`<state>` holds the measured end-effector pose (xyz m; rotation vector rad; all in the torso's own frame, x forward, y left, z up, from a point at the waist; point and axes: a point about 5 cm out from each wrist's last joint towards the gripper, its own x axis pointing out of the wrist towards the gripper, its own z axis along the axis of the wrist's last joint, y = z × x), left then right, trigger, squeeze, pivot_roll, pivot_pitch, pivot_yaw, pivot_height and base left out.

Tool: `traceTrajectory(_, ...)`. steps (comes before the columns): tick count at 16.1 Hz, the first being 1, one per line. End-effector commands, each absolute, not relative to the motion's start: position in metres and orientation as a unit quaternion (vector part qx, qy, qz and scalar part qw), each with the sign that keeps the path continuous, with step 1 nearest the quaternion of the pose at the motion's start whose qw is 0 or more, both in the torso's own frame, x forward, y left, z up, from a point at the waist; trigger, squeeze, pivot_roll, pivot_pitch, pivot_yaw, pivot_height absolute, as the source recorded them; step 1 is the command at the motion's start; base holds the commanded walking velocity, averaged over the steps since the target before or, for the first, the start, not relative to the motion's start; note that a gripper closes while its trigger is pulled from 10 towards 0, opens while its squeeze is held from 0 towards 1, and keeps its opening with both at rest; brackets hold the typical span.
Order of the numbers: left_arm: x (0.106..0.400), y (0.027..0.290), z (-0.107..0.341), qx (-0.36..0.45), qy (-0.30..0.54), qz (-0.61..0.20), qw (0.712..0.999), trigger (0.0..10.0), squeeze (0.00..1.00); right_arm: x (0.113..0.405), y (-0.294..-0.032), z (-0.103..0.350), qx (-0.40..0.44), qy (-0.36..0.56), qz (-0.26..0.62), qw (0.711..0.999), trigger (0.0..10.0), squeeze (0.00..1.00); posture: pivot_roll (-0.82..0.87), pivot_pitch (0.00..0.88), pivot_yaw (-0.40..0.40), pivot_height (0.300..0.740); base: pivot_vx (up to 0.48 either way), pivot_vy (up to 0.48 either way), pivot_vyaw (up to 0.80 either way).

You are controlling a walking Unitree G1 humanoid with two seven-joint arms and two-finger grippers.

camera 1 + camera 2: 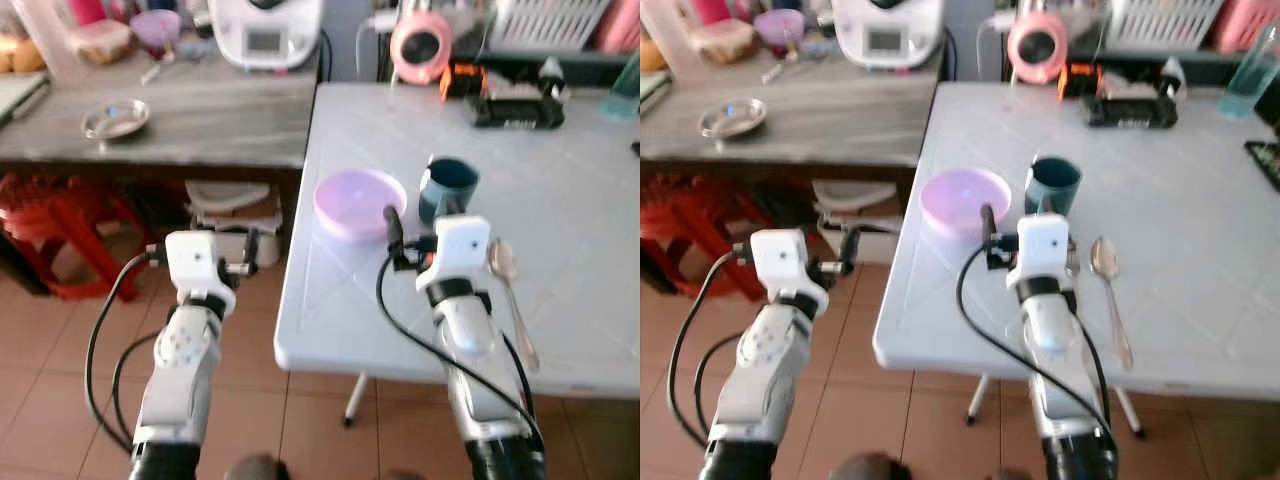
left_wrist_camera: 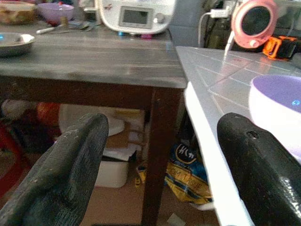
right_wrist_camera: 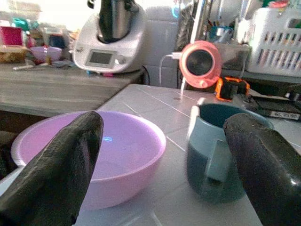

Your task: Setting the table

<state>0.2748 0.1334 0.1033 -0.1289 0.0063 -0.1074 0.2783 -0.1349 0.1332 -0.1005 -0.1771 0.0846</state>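
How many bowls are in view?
3: a purple bowl on the white table beside the mug, a metal one on the wooden counter, another purple one at the counter's back.

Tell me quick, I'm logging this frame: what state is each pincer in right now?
Left pincer: open, empty, beside the white table's edge.
Right pincer: open, empty, facing the purple bowl and blue mug.
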Motion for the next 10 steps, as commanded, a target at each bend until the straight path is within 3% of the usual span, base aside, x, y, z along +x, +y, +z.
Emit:
traceTrajectory(1,0.276,0.127,0.106,-0.069,-0.002,-0.061,0.996,10.0,0.0,0.277,-0.139,0.135,-0.059,-0.094,0.042,0.993,10.0,0.0,-0.02,0.0,0.046,0.74,0.0,0.0,0.0)
traceTrajectory(10,0.274,0.136,0.101,-0.102,0.034,-0.031,0.994,10.0,0.0,0.285,-0.114,0.149,-0.16,-0.119,0.214,0.956,10.0,0.0,0.0,0.0,0.044,0.74,0.0,0.0,0.0)
